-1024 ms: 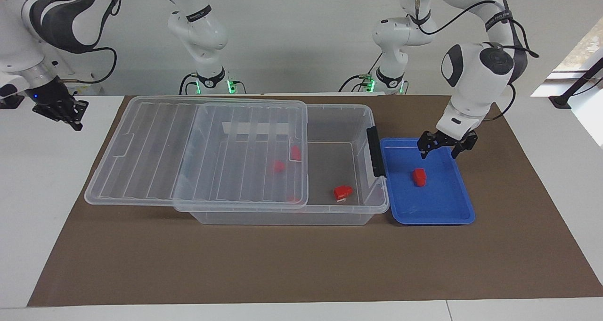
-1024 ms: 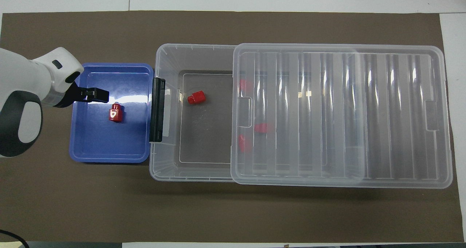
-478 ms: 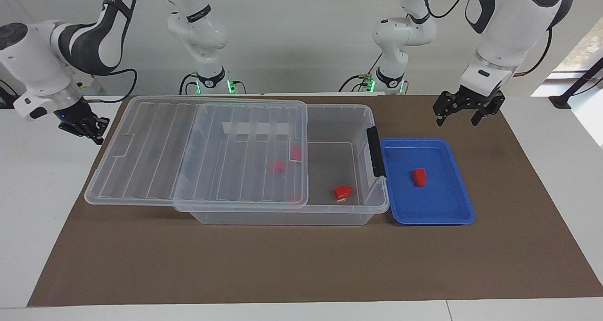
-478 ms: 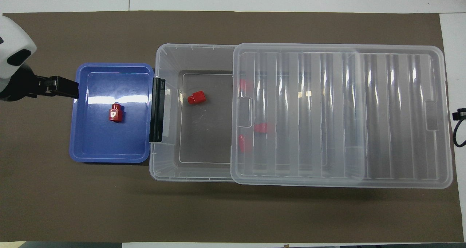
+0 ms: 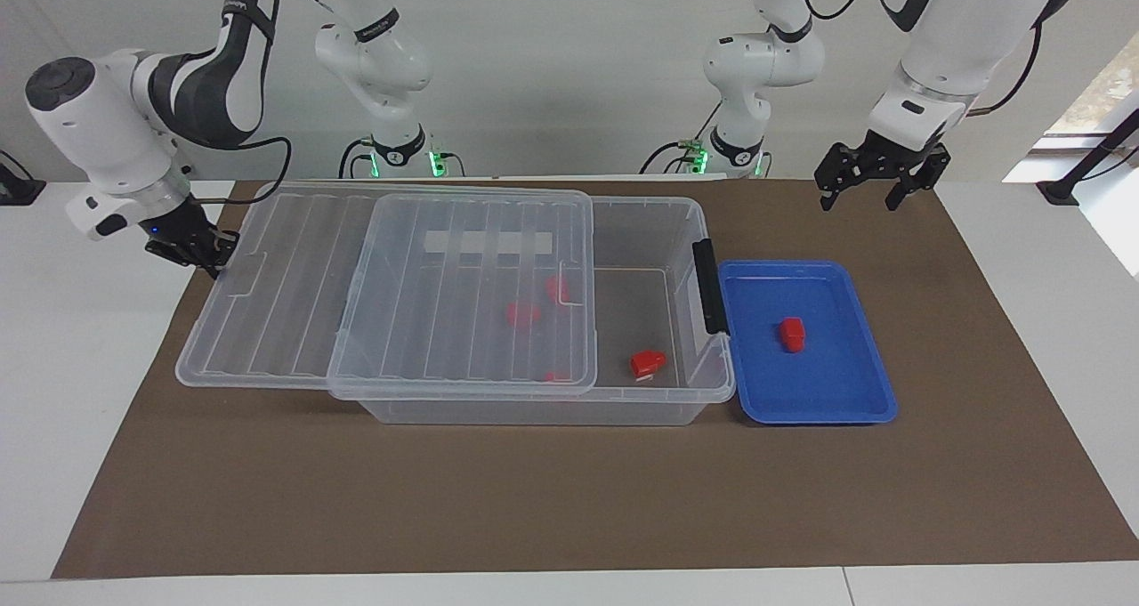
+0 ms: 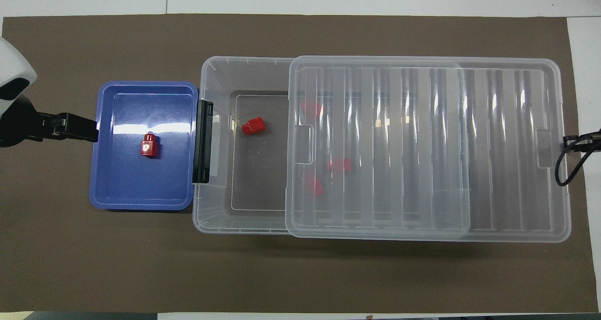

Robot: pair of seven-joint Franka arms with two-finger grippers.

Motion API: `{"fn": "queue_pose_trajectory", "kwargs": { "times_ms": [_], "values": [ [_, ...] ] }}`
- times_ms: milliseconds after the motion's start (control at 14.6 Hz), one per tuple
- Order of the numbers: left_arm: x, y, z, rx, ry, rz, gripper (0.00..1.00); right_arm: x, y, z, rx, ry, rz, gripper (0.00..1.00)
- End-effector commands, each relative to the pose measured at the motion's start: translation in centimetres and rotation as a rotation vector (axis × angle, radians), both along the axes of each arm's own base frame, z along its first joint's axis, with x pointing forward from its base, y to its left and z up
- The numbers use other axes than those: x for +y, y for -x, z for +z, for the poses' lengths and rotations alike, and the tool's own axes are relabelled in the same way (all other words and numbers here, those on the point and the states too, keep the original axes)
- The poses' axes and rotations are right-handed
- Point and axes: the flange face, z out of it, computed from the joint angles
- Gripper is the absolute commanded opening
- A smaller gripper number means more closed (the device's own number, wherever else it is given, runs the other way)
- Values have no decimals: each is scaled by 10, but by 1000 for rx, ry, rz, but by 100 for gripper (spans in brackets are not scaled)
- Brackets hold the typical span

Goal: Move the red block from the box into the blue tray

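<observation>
You have the right gripper (image 5: 191, 248), its fingertips shut together with nothing between them, pressed against the end edge of the clear lid (image 5: 391, 290) at the right arm's end of the table. Judging by that contact, it is there to push the lid along the box (image 5: 641, 232) toward closed. The lid lies flat on the box rim, offset, so the end by the black latch handle (image 5: 709, 286) is uncovered. One loose block (image 5: 648, 363) sits in that open part; others show blurred under the lid. The red block (image 5: 791, 334) rests in the blue tray (image 5: 854, 401), which touches the box's latch end, so delivery looks done. Your left gripper (image 5: 874, 179) hangs raised and empty, jaws spread wide, above the mat (image 5: 979, 321), clear of the tray.
</observation>
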Motion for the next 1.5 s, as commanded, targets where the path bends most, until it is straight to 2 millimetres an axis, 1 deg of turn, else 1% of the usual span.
{"fn": "queue_pose_trajectory", "kwargs": {
  "times_ms": [0,205,273,478,546,683,819,956,1024,1092,1297,1434],
  "values": [
    [7,2,3,-7,37,-4,100,31,0,-1,-15,-8,-24,0],
    [10,-4,8,-22,52,2,100,52,-4,-1,-11,-11,-26,0],
    [12,-7,5,-14,47,5,100,62,-6,0,-13,-11,-36,0],
    [14,-16,10,-13,46,8,100,90,-9,-1,-14,-13,-48,0],
    [17,-16,9,-6,41,13,100,101,-11,-1,-16,-13,-55,0],
    [20,-13,7,0,36,14,100,114,-12,-1,-16,-31,-78,0],
    [20,-10,1,9,34,10,100,121,-12,-1,-17,-38,-74,0],
    [18,-7,-2,15,31,-6,100,122,-12,0,-19,-40,-91,0],
    [18,-5,-2,16,30,-9,100,131,-12,-2,-14,-40,-90,0],
    [19,-4,-6,25,29,-15,100,137,-10,-5,-9,-40,-92,0],
    [18,-2,-4,22,29,-26,100,150,-8,-6,-7,-39,-105,0],
    [19,-4,-3,13,30,-15,100,150,-8,-6,-7,-39,-104,0]
  ]
}}
